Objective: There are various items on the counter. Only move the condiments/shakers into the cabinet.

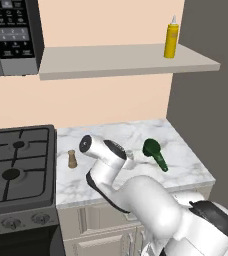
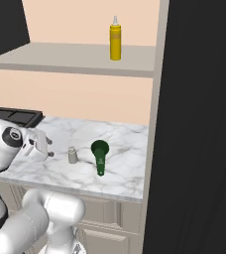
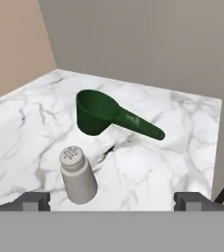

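Observation:
The yellow squeeze bottle (image 1: 171,40) (image 2: 115,39) stands upright on the cabinet shelf board (image 1: 111,62) (image 2: 60,62), near its right end. On the marble counter (image 1: 186,160) (image 3: 178,147) a short grey shaker (image 2: 72,155) (image 3: 77,174) stands upright just left of the dark green scoop (image 1: 154,152) (image 2: 99,154) (image 3: 109,115). The brown waisted shaker (image 1: 72,159) stands further left, near the stove. My gripper (image 2: 46,146) (image 3: 113,202) hangs low over the counter, a short way from the grey shaker, open with nothing between its fingertips (image 3: 33,201).
A black gas stove (image 1: 16,165) adjoins the counter on the left, with a black microwave (image 1: 11,35) above it. A tall dark panel (image 1: 211,100) walls off the counter's right end. Beige drawer fronts (image 2: 110,218) run below.

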